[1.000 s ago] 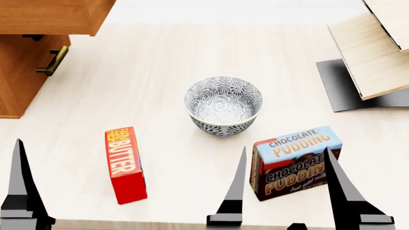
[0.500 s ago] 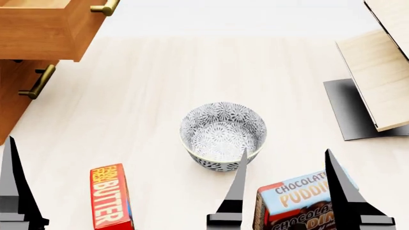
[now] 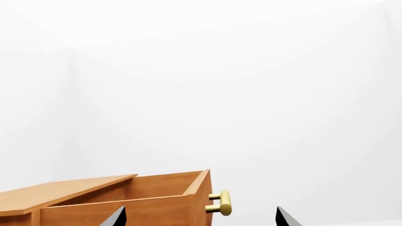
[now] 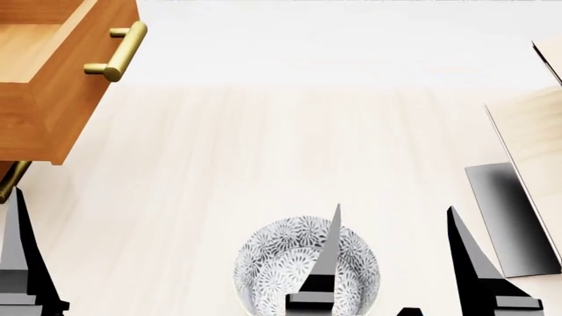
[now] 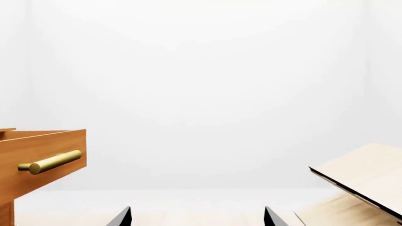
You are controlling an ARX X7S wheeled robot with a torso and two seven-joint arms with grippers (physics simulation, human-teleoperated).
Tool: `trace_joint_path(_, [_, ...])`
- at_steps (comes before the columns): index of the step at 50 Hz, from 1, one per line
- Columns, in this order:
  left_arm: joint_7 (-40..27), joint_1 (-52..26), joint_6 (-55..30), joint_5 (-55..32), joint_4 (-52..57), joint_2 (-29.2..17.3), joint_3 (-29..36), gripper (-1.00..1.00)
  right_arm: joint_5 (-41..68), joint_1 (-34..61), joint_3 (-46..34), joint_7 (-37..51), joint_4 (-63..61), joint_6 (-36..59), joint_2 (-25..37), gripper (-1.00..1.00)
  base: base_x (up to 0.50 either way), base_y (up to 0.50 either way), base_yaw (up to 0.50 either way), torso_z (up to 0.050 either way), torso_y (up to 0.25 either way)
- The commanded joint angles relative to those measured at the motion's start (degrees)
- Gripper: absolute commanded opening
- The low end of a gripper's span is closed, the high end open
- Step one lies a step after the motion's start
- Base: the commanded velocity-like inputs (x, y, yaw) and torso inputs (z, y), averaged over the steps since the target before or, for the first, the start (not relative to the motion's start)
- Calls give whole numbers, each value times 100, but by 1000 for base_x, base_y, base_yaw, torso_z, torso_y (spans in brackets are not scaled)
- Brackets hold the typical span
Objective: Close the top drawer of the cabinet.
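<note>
Your top drawer sits pulled out at upper left of the head view, handle facing right. Both grippers, left & right, spread wide, grasping nothing, low over desk w/ bowl.

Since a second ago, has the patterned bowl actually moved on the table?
Cannot tell for certain, but probably not: the bowl slid down the head view together with the cabinet and the rack's black base, so the robot moved forward.

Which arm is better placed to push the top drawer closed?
Probably the left. The open top drawer sits at the robot's far left, roughly ahead of the left gripper. The right gripper hangs open over the bowl.
</note>
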Motion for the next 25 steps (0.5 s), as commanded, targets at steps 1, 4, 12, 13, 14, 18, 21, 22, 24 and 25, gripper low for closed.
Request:
trace_joint_path(1, [-55, 4, 18, -47, -13, -54, 15, 100, 58, 2, -15, 56, 19, -18, 43, 100, 500, 4, 0, 0, 0])
trace_joint_path(4, [-66, 7, 12, -69, 1, -63, 14, 100, 69, -1, -20, 71, 27, -15, 51, 100, 500, 7, 0, 0, 0])
trace_joint_path(12, [-99, -4, -31, -148, 34, -74, 1, 100, -20, -7, -170, 79, 94, -102, 115, 100, 435, 4, 0, 0, 1])
trace_joint_path(13, [-103, 3, -8, -153, 18, -80, -1, 100, -26, -1, -178, 102, 76, -67, 114, 100, 0, 0, 0, 0, 0])
trace_joint_path(14, [-106, 7, -5, -162, 14, -84, -3, 100, -28, 4, -190, 104, 72, -58, 120, 100, 0, 0, 0, 0, 0])
trace_joint_path(18, [-125, 0, -5, -179, 9, -101, -5, 100, -23, 0, -200, 113, 80, -88, 135, 100, 0, 0, 0, 0, 0])
trace_joint_path(21, [-140, 6, -8, -186, 11, -116, -2, 100, -21, -5, -207, 124, 88, -104, 145, 100, 0, 0, 0, 0, 0])
trace_joint_path(22, [-144, 11, 17, -194, 1, -120, -7, 100, -15, 0, -208, 130, 78, -92, 146, 100, 0, 0, 0, 0, 0])
trace_joint_path(24, [-145, 16, 39, -233, 5, -121, -19, 100, 3, 13, -209, 141, 48, -63, 152, 100, 0, 0, 0, 0, 0])
trace_joint_path(25, [-146, 17, 38, -227, -1, -131, -5, 100, 5, 14, -214, 138, 42, -71, 159, 100, 0, 0, 0, 0, 0])
